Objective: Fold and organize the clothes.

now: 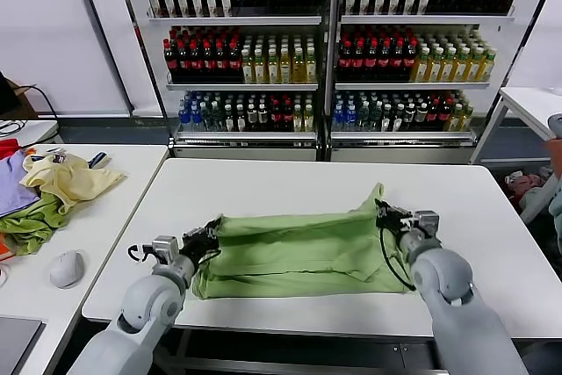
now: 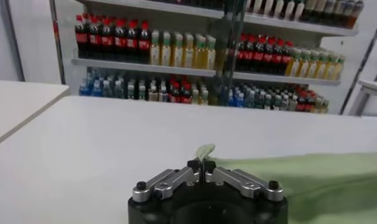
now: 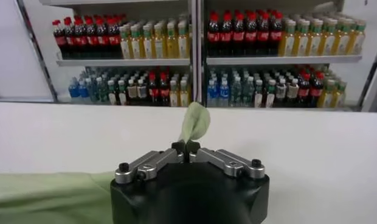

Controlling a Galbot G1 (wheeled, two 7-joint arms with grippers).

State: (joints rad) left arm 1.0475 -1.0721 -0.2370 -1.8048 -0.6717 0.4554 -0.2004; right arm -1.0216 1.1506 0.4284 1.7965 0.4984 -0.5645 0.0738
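The left hand (image 1: 207, 240) and right hand (image 1: 387, 216) each pinch an edge of the green shirt (image 1: 299, 252) lying half-folded mid-table (image 1: 263, 186), and uneven pulling could slip the thin cloth free or skew the fold.

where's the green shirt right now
In the head view the green shirt lies spread across the near half of the white table, pinched at its ends by the left gripper and right gripper.

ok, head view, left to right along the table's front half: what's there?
computer mouse on the side table → left pincer, shut on the shirt's corner → green shirt → right pincer, shut on the opposite corner.
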